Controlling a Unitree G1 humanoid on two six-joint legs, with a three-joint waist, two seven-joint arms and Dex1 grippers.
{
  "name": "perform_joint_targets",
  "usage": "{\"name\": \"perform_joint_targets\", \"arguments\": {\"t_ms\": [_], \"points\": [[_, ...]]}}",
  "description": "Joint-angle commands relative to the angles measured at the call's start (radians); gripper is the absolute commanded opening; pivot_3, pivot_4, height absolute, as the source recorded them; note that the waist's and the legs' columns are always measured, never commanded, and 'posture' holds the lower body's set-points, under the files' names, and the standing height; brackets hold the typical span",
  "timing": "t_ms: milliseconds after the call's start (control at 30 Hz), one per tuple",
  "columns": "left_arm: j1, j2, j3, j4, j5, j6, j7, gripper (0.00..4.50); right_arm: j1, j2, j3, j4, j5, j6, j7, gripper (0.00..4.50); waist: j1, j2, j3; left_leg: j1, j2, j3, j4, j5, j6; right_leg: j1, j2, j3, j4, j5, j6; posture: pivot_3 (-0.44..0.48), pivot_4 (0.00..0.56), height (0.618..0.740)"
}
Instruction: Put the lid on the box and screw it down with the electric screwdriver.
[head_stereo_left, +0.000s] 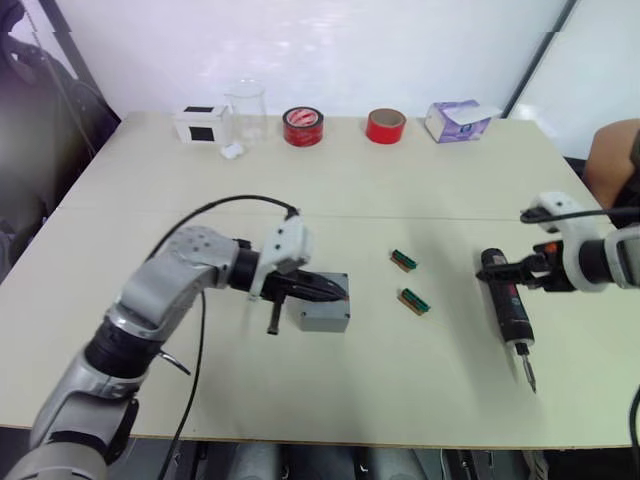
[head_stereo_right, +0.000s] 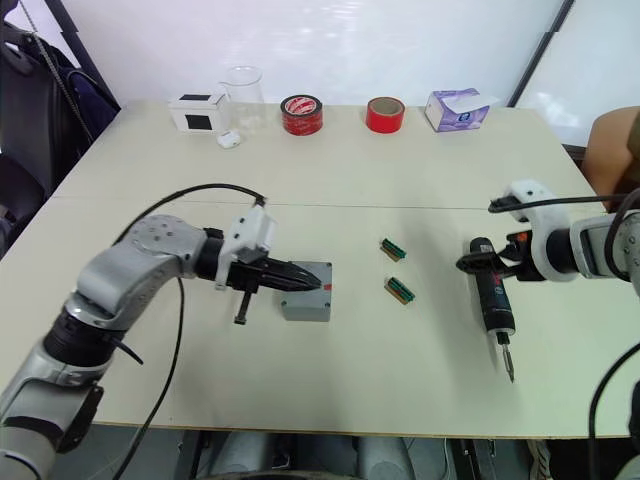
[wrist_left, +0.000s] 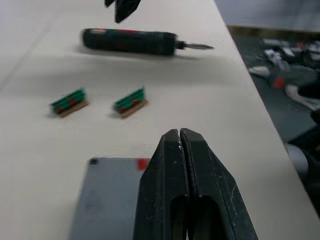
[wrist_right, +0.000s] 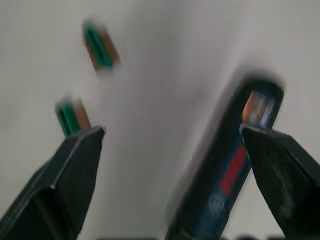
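Left gripper (head_stereo_right: 312, 279): fingers pressed together, nothing between them; the tips rest over the top face of the lid, at its edge toward 3 o'clock.
Lid (head_stereo_right: 300, 293): flat grey square seated on the box, near the table's front, left of centre; a small red mark sits on the edge just beside the fingertips, and a corner hole shows in the left wrist view.
Box (head_stereo_right: 305, 312): its grey side wall shows under the lid; whether the gripper touches the lid's face I cannot tell.
Electric screwdriver (head_stereo_right: 494, 303): lies flat on the table at 3 o'clock from the box, well apart, bit pointing toward 6 o'clock.
Right gripper (head_stereo_right: 475, 263): jaws spread wide, holding nothing; the fingers are in the air near the screwdriver's butt end, one fingertip well above it, the other out over bare table.
Green-brown pieces (head_stereo_right: 392, 249): two, between box and screwdriver.
Far edge, 12 o'clock: white box (head_stereo_right: 197, 112), clear beaker (head_stereo_right: 243, 95), two red tape rolls (head_stereo_right: 301, 114), purple tissue box (head_stereo_right: 456, 109).
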Motion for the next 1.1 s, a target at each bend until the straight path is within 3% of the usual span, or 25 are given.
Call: {"name": "perform_joint_targets", "arguments": {"t_ms": [33,300,633,733,867,933,1100], "points": [[-0.013,-0.018,-0.009,-0.027,0.024,-0.041,0.009,0.0,-0.007,-0.071,0.057,0.071,0.045,0.006,0.027,4.47,0.0,0.0,0.0,0.0,0.0,0.0,0.0,0.0,0.0,0.0,0.0,0.0,0.0,0.0,0.0,0.0,0.15,0.74],[0.018,-0.023,-0.003,-0.054,0.018,-0.033,0.036,0.0,0.011,-0.098,0.171,0.134,0.004,0.005,0.107,4.47,0.004,0.0,0.0,0.0,0.001,-0.001,0.0,0.0,0.0,-0.001,0.0,0.0,0.0,0.0,0.0,0.0,0.15,0.74],[0.073,0.008,0.032,-0.112,0.001,0.006,0.087,0.0,-0.083,-0.027,0.382,0.293,-0.179,-0.116,0.192,4.47,0.004,0.0,0.0,0.0,0.0,-0.001,0.0,0.0,0.0,-0.001,0.001,0.0,0.0,0.0,0.001,0.0,0.15,0.74],[0.082,0.013,0.037,-0.124,0.0,0.014,0.097,0.0,-0.091,-0.022,0.421,0.328,-0.223,-0.151,0.234,3.77,0.006,0.0,0.0,-0.001,0.0,-0.001,0.001,0.0,0.0,-0.001,0.001,0.0,0.0,0.001,0.001,0.0,0.15,0.74],[0.08,0.018,0.045,-0.119,0.005,0.014,0.109,0.0,-0.099,-0.004,0.427,0.362,-0.259,-0.155,0.262,2.36,0.005,0.0,0.0,0.0,0.0,-0.001,0.001,0.0,0.0,0.0,0.001,0.0,0.0,0.0,0.001,0.0,0.15,0.74],[0.078,0.023,0.05,-0.111,0.005,0.012,0.108,0.0,-0.1,-0.001,0.427,0.363,-0.274,-0.159,0.274,1.88,0.005,0.0,0.0,0.0,0.0,-0.001,0.001,0.0,0.0,0.0,0.001,-0.001,0.0,0.0,0.001,0.0,0.15,0.74],[0.063,0.028,0.093,-0.045,0.01,0.002,0.121,0.0,-0.175,0.039,0.346,0.439,-0.335,-0.221,0.241,1.87,-0.001,0.0,0.0,0.0,0.0,0.0,0.001,0.0,0.0,0.0,0.001,-0.001,0.0,0.001,0.002,0.0,0.15,0.74]]}}
